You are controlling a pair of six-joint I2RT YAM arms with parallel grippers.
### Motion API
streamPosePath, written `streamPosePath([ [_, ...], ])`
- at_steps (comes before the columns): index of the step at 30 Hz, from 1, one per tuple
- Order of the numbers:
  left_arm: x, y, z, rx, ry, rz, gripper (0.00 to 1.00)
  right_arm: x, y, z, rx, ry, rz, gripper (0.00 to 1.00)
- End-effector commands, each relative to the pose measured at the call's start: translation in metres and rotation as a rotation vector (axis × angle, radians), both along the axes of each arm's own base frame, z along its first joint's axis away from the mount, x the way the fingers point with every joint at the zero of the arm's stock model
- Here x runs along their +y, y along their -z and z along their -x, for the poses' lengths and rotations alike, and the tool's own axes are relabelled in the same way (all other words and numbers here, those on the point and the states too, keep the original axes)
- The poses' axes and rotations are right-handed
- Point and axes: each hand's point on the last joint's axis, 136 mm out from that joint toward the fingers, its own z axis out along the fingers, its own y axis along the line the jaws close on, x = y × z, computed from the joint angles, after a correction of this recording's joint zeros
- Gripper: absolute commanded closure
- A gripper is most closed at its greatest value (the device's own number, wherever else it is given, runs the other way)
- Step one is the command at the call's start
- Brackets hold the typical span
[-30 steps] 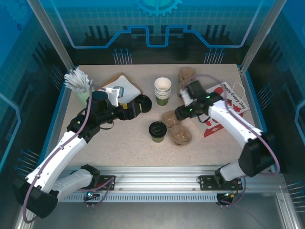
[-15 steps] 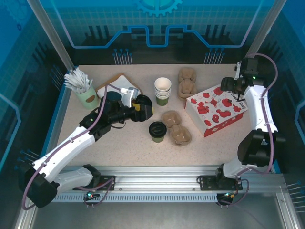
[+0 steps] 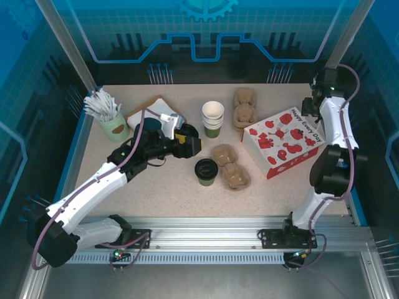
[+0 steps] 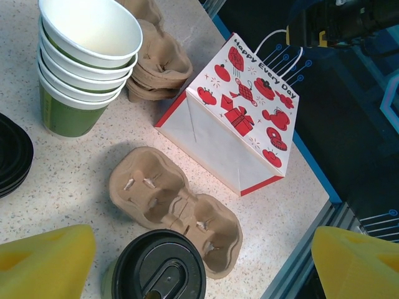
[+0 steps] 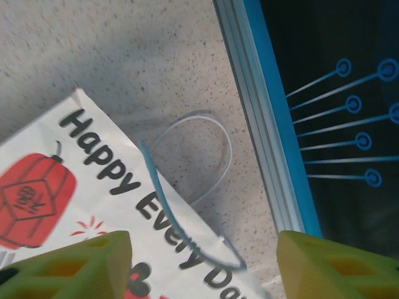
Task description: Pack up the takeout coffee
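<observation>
Takeout coffee (image 3: 206,171): green paper cup with a round, glossy black plastic lid. It stands upright, long axis vertical, lid up, just left of the moulded pulp cup carrier (image 3: 230,167). Left gripper (image 4: 199,252) hovers over the coffee, jaws wide, nothing held. Right gripper (image 5: 202,268) is well right of the carrier, above the paper gift bag (image 3: 283,142) handle, jaws apart, empty.

Speckled table (image 3: 280,193) carrying: a stack of lidless white-rimmed green cups (image 3: 212,117) at centre rear; a pile of black lids (image 4: 11,152) just left of the stack; 1 pulp cup carrier (image 3: 230,166) lying flat nearer the front; further stacked carriers (image 3: 244,106) right of the cups; a white gift bag (image 3: 283,141) with red prints, lettered "Happy Every Day", lying at right; a mint cup of white stirrers (image 3: 112,123) at rear left
</observation>
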Motion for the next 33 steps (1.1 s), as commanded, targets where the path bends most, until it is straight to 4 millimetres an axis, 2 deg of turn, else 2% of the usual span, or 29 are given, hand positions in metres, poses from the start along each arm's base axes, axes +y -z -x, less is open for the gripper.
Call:
streamPosePath([
  [1, -0.005, -0.022, -0.004, -0.068, 0.015, 0.014, 0.09, -0.012, 0.007, 0.003, 0.072, 0.005, 0.026, 0.58],
  [5, -0.005, -0.023, -0.005, -0.068, 0.017, 0.013, 0.09, -0.008, -0.01, 0.0, 0.054, -0.017, 0.062, 0.84],
  [7, -0.006, -0.023, -0.006, -0.064, 0.016, 0.016, 0.09, -0.003, -0.031, 0.001, 0.035, -0.036, 0.116, 0.97],
  [8, -0.006, -0.024, -0.006, -0.063, 0.017, 0.016, 0.08, -0.001, -0.04, 0.002, 0.032, -0.045, 0.145, 0.99],
  [16, -0.004, -0.016, -0.008, -0.052, 0.008, -0.02, 0.09, 0.028, -0.138, 0.024, -0.048, -0.116, 0.454, 1.0],
  [18, -0.003, -0.014, -0.009, -0.049, 0.004, -0.028, 0.09, 0.038, -0.157, 0.028, -0.061, -0.136, 0.526, 1.0],
  [21, -0.004, -0.012, -0.01, -0.043, 0.005, -0.033, 0.09, 0.063, -0.177, 0.034, -0.088, -0.192, 0.608, 0.99],
  [23, -0.004, -0.008, -0.011, -0.035, 0.003, -0.039, 0.09, 0.082, -0.184, 0.037, -0.095, -0.232, 0.661, 0.99],
  [26, -0.004, -0.005, -0.012, -0.026, 0.0, -0.044, 0.09, 0.11, -0.181, 0.048, -0.108, -0.285, 0.658, 0.98],
  [31, -0.004, 0.0, -0.011, -0.014, -0.001, -0.05, 0.09, 0.153, -0.155, 0.07, -0.105, -0.381, 0.609, 0.96],
  [33, -0.003, 0.0, -0.011, -0.012, -0.001, -0.053, 0.09, 0.162, -0.146, 0.077, -0.082, -0.4, 0.606, 0.96],
])
